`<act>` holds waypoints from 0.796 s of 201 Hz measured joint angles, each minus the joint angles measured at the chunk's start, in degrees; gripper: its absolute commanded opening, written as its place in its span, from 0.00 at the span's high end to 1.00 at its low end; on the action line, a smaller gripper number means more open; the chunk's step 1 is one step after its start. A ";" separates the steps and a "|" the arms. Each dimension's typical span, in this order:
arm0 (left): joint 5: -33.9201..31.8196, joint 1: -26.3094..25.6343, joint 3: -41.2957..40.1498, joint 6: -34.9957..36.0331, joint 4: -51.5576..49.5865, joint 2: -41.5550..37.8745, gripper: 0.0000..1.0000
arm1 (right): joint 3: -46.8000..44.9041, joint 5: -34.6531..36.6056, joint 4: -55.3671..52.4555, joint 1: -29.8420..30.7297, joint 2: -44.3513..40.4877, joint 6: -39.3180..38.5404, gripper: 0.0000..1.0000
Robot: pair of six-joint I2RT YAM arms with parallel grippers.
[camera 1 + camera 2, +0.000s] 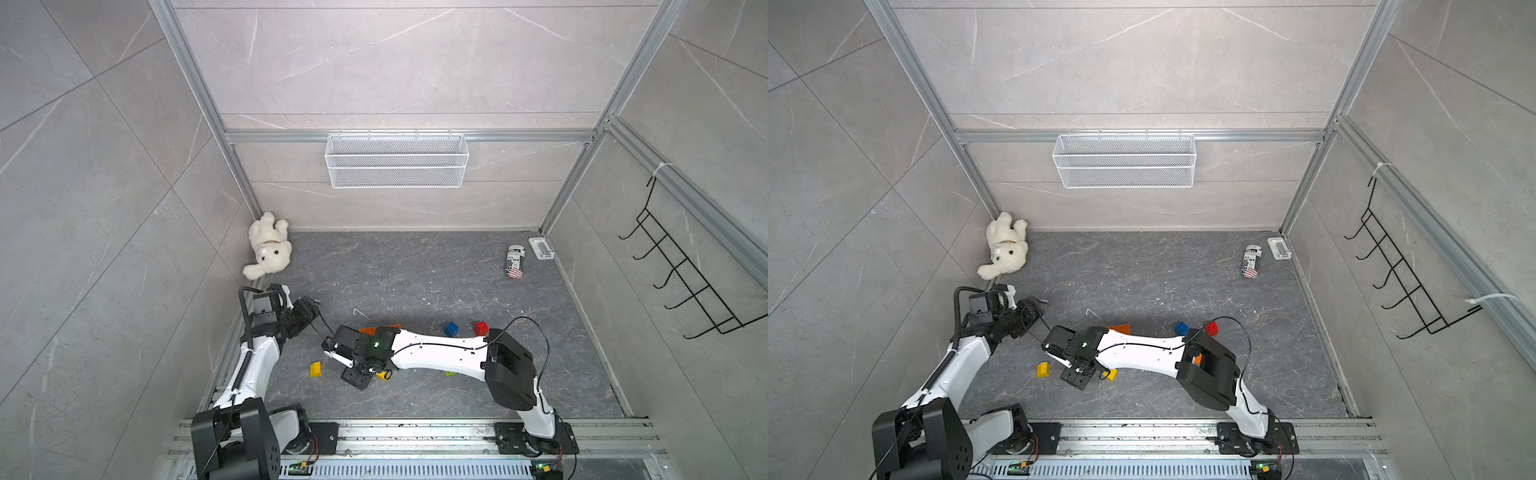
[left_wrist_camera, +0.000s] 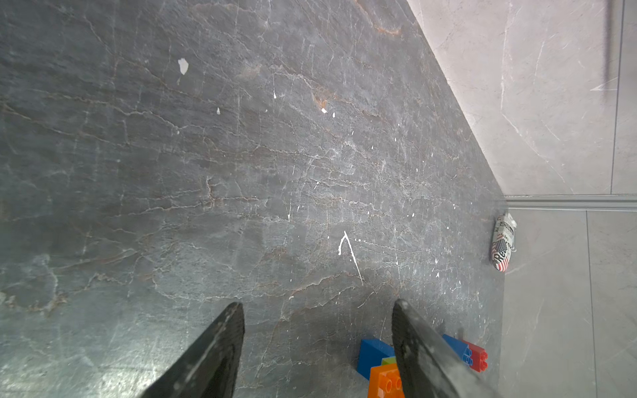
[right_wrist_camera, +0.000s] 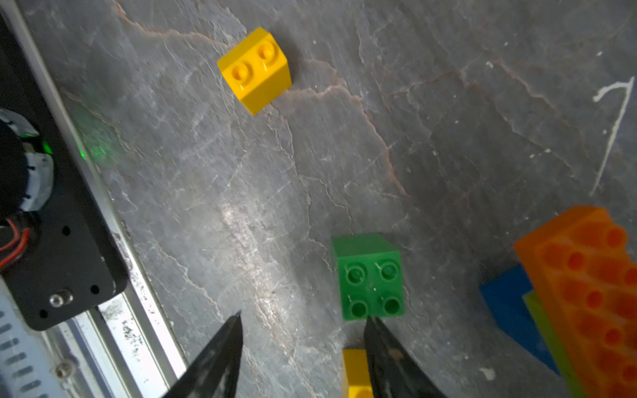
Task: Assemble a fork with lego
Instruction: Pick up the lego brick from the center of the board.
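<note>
Loose lego lies on the dark floor. In the right wrist view my right gripper is open, low over the floor. A yellow brick lies between its jaws, against one finger, ungripped. A green brick sits just past that fingertip, and a yellow sloped brick lies farther off. An orange brick stands on lime and blue pieces. In both top views the right gripper is near the yellow sloped brick. Blue and red bricks lie behind the arm. My left gripper is open and empty, at the left.
A white plush bear lies in the back left corner. A can lies on its side at the back right, beside a small white holder. A wire basket hangs on the back wall. The metal rail edges the front.
</note>
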 measured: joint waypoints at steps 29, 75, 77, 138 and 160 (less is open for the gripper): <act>0.00 0.00 0.00 0.02 0.00 0.00 0.30 | 1.73 0.72 -1.66 -1.25 1.40 -0.50 0.41; -0.02 0.00 0.00 0.04 -0.02 -0.11 0.30 | 3.23 0.96 -2.51 -2.43 2.58 -1.55 0.43; -0.02 0.02 0.00 0.04 -0.02 -0.11 0.30 | 3.34 0.96 -2.54 -2.45 2.71 -1.64 0.43; -0.02 0.00 0.00 0.31 -0.09 -0.11 0.30 | 6.60 0.28 -3.13 -2.86 6.03 -3.04 0.50; -0.04 0.00 0.00 0.48 -0.24 -0.11 0.30 | 7.02 0.07 -3.54 -2.91 6.58 -3.04 0.50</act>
